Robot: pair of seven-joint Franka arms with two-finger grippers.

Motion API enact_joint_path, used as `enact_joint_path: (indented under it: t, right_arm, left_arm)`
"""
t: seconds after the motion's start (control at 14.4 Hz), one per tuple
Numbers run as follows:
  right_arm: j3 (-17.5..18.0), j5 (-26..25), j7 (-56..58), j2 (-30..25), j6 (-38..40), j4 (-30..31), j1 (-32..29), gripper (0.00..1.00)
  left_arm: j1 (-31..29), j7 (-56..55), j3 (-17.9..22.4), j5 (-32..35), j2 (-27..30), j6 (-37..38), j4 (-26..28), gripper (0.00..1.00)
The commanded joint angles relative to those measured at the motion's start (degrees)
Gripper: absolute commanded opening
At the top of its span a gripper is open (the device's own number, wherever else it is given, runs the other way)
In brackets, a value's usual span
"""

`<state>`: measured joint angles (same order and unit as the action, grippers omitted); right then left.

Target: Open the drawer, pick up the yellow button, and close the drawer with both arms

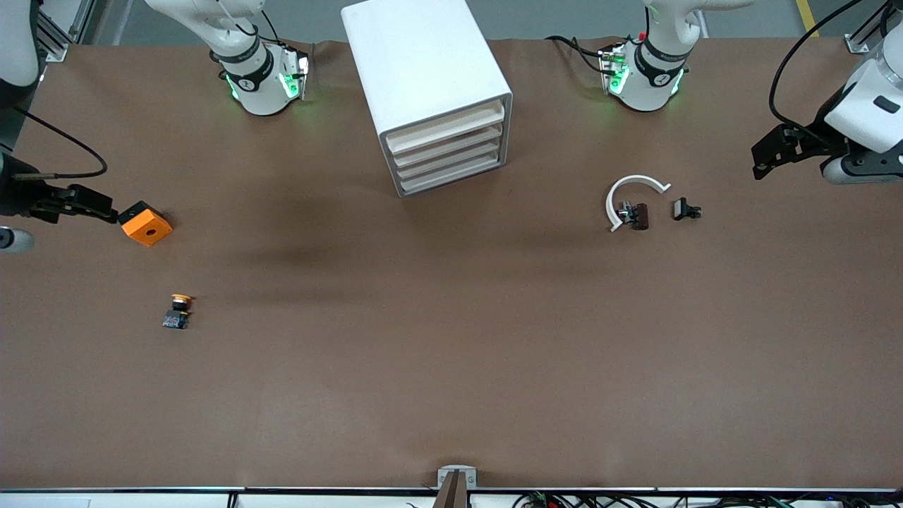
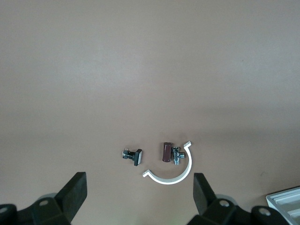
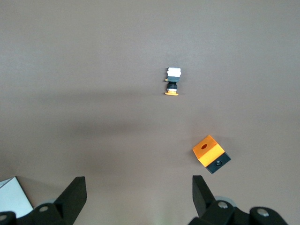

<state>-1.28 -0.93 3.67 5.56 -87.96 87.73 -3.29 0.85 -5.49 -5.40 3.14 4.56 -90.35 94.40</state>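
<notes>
The white cabinet (image 1: 423, 63) stands mid-table near the arms' bases. Its top drawer (image 1: 446, 127) sits flush with the three below it. The button (image 1: 180, 310), orange cap on a black body with a bluish base, lies on the bare table toward the right arm's end, nearer the front camera than the orange block (image 1: 146, 224). It also shows in the right wrist view (image 3: 172, 82). My right gripper (image 1: 88, 204) (image 3: 139, 190) is open and empty, high above the table. My left gripper (image 1: 765, 159) (image 2: 139, 187) is open and empty at the left arm's end.
A white C-shaped ring (image 1: 631, 197) (image 2: 171, 176), a small brown part (image 1: 638, 215) (image 2: 166, 152) and a black clip piece (image 1: 684, 209) (image 2: 133, 156) lie toward the left arm's end. The cabinet's corners show in the left wrist view (image 2: 286, 204) and the right wrist view (image 3: 14, 197).
</notes>
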Motion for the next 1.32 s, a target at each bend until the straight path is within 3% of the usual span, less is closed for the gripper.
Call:
enact_joint_path:
  t: [0.0, 0.56, 0.97, 1.25]
  right_arm:
    - [-0.13, -0.21, -0.25, 0.51, 3.58, -5.37, -0.49, 1.0]
    - [0.05, 0.84, -0.42, -0.63, 7.71, -6.96, -0.49, 1.0]
    - [0.04, 0.93, -0.42, -5.73, 9.56, -4.5, -0.4, 1.0]
    - [-0.04, 2.34, -0.42, -10.38, 7.37, 0.15, 0.21, 1.0]
  left_arm:
    - [0.47, 1.27, -0.05, -1.37, 0.62, -0.18, -0.7, 1.0]
    - [0.38, 0.74, -0.31, -2.43, 2.03, 2.46, 0.61, 1.0]
    - [0.38, 0.65, -0.49, -2.43, 5.36, 2.28, 4.38, 1.0]
    - [0.03, 0.74, -1.19, -2.43, 3.88, 2.02, 2.65, 1.0]
